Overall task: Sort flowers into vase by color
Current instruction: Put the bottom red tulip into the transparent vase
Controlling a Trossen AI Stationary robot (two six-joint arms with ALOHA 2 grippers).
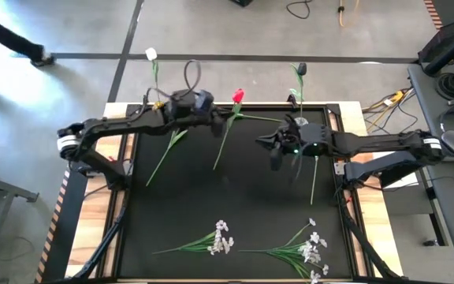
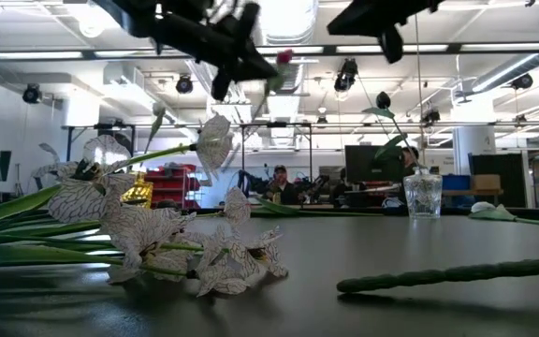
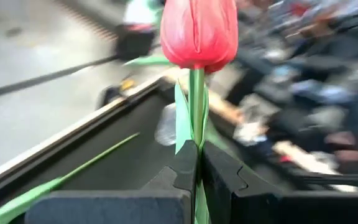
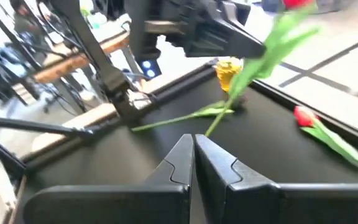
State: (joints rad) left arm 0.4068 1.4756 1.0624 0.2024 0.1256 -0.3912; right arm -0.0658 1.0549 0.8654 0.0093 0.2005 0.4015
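The left gripper (image 1: 215, 125) hangs above the far half of the table (image 1: 235, 205), toward its left side, with its jaws clenched on the green stem of a red tulip (image 1: 237, 96). In the left wrist view the stem passes straight between the two dark fingers (image 3: 179, 174) and the red head (image 3: 199, 28) stands upright above them. In the low view the same gripper (image 2: 227, 70) is raised well clear of the table surface, the red head (image 2: 284, 57) just beside it.

The right gripper (image 1: 274, 150) is held above the far right part of the table. Its jaws are pressed together in the right wrist view (image 4: 194, 155), with nothing visible between them.

A white tulip (image 1: 151, 54) stands in a yellow vase near the far-left corner. A dark tulip (image 1: 301, 69) stands in a clear glass vase (image 2: 422, 197) near the far edge on the right side. In the right wrist view a second red tulip (image 4: 306, 117) lies flat on the black surface.

Two sprays of small white blossoms lie along the near edge: one (image 1: 221, 237) near the middle, the other (image 1: 312, 248) toward the near-right corner. In the low view the white blossoms (image 2: 157, 234) fill the near left foreground and a green stem (image 2: 447, 274) lies on the table at right.
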